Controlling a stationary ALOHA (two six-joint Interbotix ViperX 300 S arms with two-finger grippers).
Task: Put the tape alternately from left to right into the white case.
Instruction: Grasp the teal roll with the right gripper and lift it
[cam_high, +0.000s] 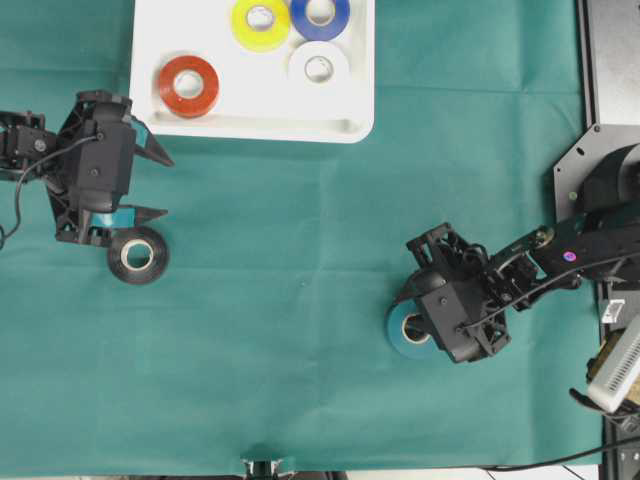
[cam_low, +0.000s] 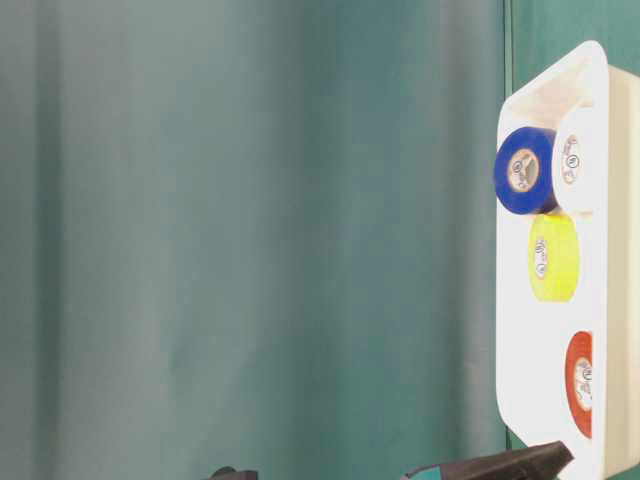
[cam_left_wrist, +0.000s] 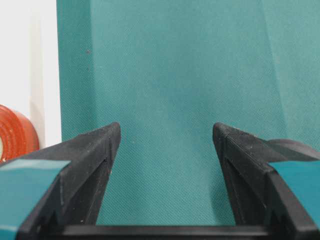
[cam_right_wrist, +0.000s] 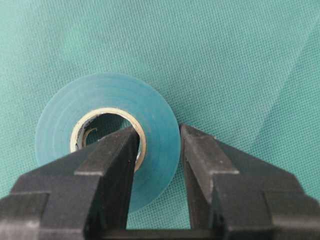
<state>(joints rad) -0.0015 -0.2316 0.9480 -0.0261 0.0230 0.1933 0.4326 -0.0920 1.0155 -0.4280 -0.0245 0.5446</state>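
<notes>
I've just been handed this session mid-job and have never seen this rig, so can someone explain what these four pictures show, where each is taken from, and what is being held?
These are two robot arms working over a green cloth, each ending in a two-fingered gripper.

The overhead view looks straight down. The white case holds four tape rolls: the red-orange roll, the yellow roll, the blue roll and the white roll. Two rolls lie on the cloth: the black roll and the teal roll.

The table-level view is a low side camera, turned sideways, showing the case and its rolls.

The other two cameras ride on the wrists. The left gripper is open and holds nothing. The right gripper has shut on the teal roll, one finger inside its core, one outside.
</notes>
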